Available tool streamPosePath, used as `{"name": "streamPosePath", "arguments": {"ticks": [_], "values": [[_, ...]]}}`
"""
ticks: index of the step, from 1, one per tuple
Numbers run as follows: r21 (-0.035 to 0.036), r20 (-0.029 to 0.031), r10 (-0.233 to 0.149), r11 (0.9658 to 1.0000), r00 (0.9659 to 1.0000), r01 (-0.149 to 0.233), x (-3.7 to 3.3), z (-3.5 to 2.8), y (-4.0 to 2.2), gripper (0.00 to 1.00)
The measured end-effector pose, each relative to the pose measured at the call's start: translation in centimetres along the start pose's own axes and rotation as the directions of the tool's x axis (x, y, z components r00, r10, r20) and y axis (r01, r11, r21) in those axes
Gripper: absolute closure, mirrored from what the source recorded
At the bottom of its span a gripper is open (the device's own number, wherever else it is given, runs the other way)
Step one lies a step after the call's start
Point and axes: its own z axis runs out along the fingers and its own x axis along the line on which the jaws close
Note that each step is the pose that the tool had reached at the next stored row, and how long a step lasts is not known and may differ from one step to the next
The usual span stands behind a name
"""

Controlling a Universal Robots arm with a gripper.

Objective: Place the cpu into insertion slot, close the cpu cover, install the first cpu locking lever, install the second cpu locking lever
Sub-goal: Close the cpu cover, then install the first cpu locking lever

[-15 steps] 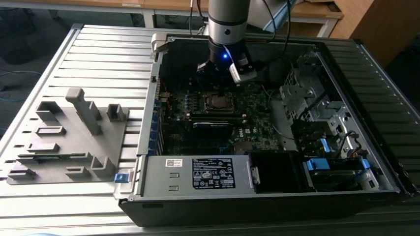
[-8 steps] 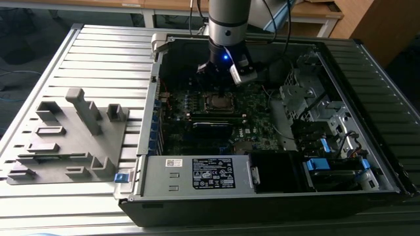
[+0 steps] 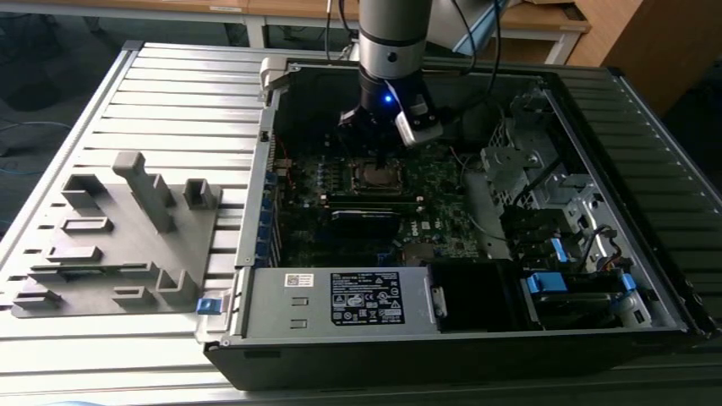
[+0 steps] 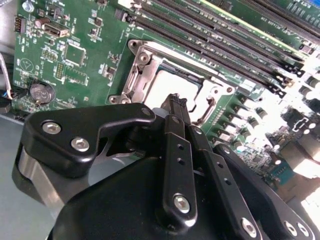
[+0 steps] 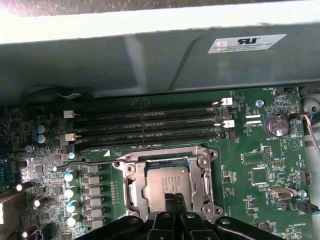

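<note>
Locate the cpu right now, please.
In the first wrist view the cpu sits in the insertion slot, next to the long memory slots, with the gripper at its edge; in the exterior view it lies mid-board under the arm.

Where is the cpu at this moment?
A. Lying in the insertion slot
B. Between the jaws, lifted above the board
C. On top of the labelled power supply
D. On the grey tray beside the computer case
A: in the first wrist view the cpu lies flat inside the insertion slot, and the gripper above it has its jaws shut, with nothing between them.
</note>
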Motion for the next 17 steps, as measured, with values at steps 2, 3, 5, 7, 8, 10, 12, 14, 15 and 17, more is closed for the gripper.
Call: {"name": "streamPosePath", "arguments": {"ticks": [2,3,5,7,8,10,12,14,15,17], "values": [[-0.0002,0.0001,0.000,1.0000,1.0000,0.000,-0.01,-0.22,0.01,0.89],[-0.0004,0.0002,0.000,1.0000,1.0000,0.000,-0.02,-0.22,0.02,0.89],[0.0005,0.0003,0.000,1.0000,1.0000,0.000,-0.02,-0.23,0.01,0.89],[0.0010,0.0003,0.000,1.0000,1.0000,0.000,-0.02,-0.24,-0.05,0.89],[0.0010,0.0004,0.000,1.0000,1.0000,0.000,-0.03,-0.24,-0.08,0.89],[0.0009,0.0004,0.000,1.0000,1.0000,0.000,-0.03,-0.23,-0.09,0.89],[0.0009,0.0004,0.000,1.0000,1.0000,0.000,-0.03,-0.23,-0.11,0.89],[0.0009,0.0004,0.000,1.0000,1.0000,0.000,-0.03,-0.23,-0.13,0.89],[0.0009,0.0004,0.000,1.0000,1.0000,0.000,-0.03,-0.24,-0.14,0.89],[0.0009,0.0004,0.000,1.0000,1.0000,0.000,-0.03,-0.23,-0.14,0.89]]}}
